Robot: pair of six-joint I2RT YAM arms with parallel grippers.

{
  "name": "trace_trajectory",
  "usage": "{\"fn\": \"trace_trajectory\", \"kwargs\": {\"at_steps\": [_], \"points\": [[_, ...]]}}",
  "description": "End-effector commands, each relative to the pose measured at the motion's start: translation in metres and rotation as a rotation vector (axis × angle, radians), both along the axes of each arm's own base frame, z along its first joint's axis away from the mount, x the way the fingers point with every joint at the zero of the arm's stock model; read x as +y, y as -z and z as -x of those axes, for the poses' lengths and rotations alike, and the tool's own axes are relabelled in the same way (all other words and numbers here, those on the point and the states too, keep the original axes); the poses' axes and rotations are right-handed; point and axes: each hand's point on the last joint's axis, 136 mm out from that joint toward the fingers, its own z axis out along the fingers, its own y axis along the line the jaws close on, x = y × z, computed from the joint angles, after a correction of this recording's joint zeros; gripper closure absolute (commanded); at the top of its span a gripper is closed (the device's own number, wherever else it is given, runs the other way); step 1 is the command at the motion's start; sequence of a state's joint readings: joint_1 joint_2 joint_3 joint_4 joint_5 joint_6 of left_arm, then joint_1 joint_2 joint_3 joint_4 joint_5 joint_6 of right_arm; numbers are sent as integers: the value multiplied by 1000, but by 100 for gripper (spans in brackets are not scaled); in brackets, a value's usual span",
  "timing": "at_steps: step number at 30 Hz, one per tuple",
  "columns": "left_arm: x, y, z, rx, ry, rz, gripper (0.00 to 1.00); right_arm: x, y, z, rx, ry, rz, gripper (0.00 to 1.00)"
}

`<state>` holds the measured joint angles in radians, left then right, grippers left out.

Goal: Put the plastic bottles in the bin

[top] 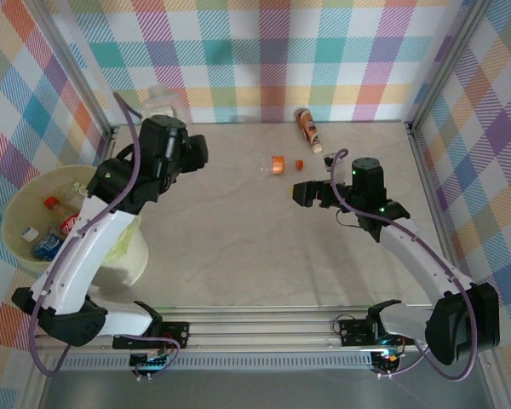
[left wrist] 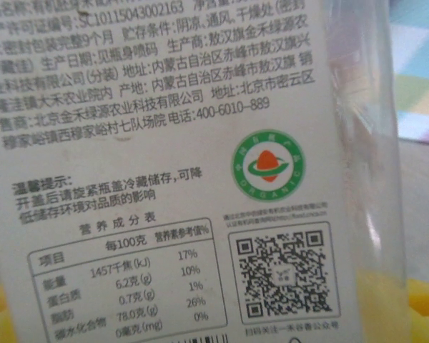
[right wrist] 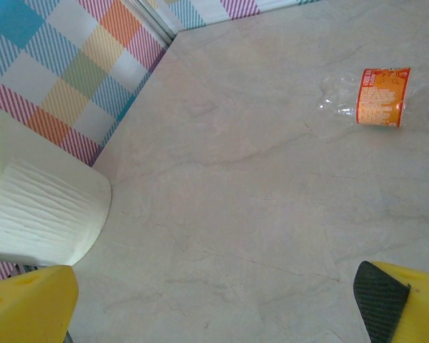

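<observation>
White-labelled clear bottle [left wrist: 164, 179]; crumpled orange-labelled bottle [right wrist: 365, 96] on marbled table [right wrist: 236, 214].

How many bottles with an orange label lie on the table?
2: the far bottle by the back wall; the crushed bottle nearer the middle. The left arm may hide others.

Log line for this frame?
left gripper: around white-label bottle, grip unclear; right gripper: open, empty; table: two loose bottles; bin: partly filled
</observation>
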<state>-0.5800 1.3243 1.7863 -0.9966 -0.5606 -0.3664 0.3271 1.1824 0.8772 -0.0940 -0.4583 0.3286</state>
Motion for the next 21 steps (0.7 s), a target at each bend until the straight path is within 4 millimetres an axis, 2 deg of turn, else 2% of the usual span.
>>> {"fn": "trace_trajectory", "kwargs": {"at_steps": [1,5,11,18,21], "points": [[67,-20,26,-24,-238,-207,37,7,-21,-3,-45,-22,-33,0],[108,-31,47,-77,-384,-225,38,7,-21,-3,-36,-18,-39,0],[168,-12,68,-44,-576,-163,39,8,-21,-2,-26,-23,-42,0],[214,11,88,-34,-793,-116,39,8,-23,-2,-19,-17,-43,0],[224,27,86,-33,-829,-36,39,9,-23,-3,-20,-24,-44,0]]}}
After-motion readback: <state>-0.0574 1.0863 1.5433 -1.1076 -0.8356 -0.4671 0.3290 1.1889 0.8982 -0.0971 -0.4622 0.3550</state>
